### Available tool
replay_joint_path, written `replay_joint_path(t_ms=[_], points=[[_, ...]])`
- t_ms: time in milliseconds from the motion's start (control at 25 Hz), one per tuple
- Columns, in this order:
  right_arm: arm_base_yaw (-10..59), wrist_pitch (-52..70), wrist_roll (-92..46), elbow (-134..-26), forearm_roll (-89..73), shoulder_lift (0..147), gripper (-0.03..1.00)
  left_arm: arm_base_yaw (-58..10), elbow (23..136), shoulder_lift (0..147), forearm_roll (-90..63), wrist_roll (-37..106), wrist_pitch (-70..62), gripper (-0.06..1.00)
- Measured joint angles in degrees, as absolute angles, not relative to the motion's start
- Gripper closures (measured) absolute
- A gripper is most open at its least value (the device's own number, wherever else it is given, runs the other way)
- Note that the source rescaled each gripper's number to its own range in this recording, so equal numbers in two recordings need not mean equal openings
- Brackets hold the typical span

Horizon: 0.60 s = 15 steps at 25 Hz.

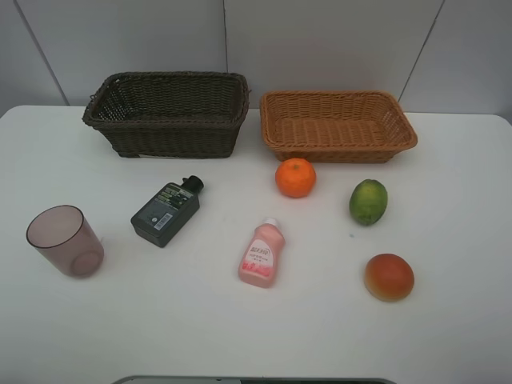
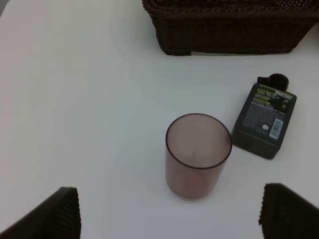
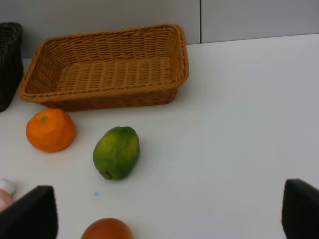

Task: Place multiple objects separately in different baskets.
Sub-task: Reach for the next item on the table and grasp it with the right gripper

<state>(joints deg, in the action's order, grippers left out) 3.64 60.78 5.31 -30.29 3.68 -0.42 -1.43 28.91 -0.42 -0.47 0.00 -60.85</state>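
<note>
Plainly, the left gripper (image 2: 172,211) and the right gripper (image 3: 165,211) both have their fingers spread wide and grip nothing. Ahead of the left one the mauve cup (image 2: 198,154) stands upright on the white table (image 1: 448,336). The dark green bottle (image 2: 264,119) lies flat just beside the cup, and the dark brown basket (image 2: 229,35) sits beyond. Ahead of the right one lie the red-orange fruit (image 3: 106,229), the green lime (image 3: 116,152) and the orange (image 3: 50,129), before the light tan basket (image 3: 107,74). The pink squeeze bottle (image 1: 261,254) lies mid-table, outside both baskets.

White desk (image 1: 200,320) lies beneath left tool (image 2: 169,219) and right tool (image 3: 168,211); pale panelled wall (image 1: 320,40) beyond both.
</note>
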Motion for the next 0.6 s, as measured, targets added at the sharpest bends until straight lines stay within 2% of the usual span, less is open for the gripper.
replay_joint_path(t_ms=[600], points=[[3.6,60.8,5.3,-30.3,3.7,-0.4,-0.03,-1.4,28.9,-0.4,-0.5,0.0,-60.9,0.01]])
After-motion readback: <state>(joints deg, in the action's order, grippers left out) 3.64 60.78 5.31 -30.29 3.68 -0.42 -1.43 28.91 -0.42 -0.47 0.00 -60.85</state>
